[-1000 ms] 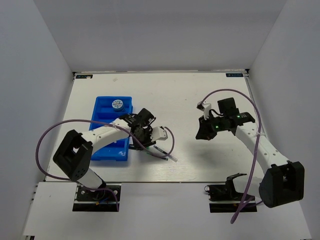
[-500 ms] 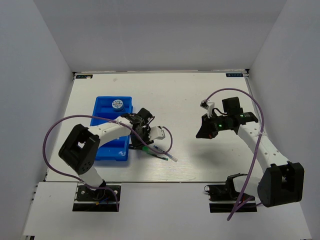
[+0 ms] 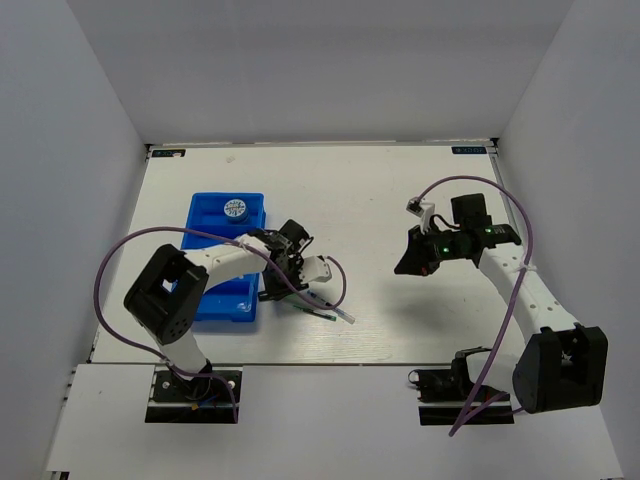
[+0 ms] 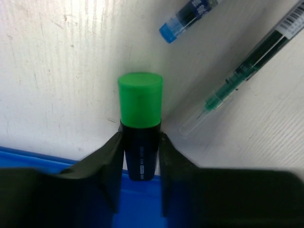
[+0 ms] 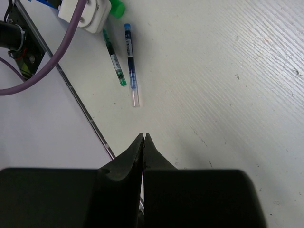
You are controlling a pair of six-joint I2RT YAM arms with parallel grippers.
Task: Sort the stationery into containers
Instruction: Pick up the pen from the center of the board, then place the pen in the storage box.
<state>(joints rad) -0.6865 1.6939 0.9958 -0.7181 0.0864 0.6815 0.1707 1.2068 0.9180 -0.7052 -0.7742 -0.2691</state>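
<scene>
Two pincers on show, one busy and one idle. Left gripper (image 4: pixel 139 142): clenched on the short black marker (image 4: pixel 140 102), fingers (image 4: pixel 108 160) pressed to the black barrel on both sides, green cap poking out past the tips. Hangs low over the white table (image 3: pixel 370 190), right at the right-hand long edge of the blue tray (image 3: pixel 200 215), near its close corner; cannot tell whether the marker touches the tabletop. Just beyond the cap, two thin pens flat on the table: a blue-ended pen (image 4: pixel 187 16) and a clear pen with green ink (image 4: pixel 242 71), close together, apart from the marker, lying slantwise just right of the tray. Inside the tray, in the far-end compartment, the round blue-and-white roll (image 3: pixel 235 208). Right gripper (image 5: pixel 143 137): squeezed shut on nothing, fingertips meeting in a point. Hovers above bare table well to the right of the pens and well apart from the tray. Looks back across the table at both pens and at the white block on the left wrist (image 5: pixel 85 16).
</scene>
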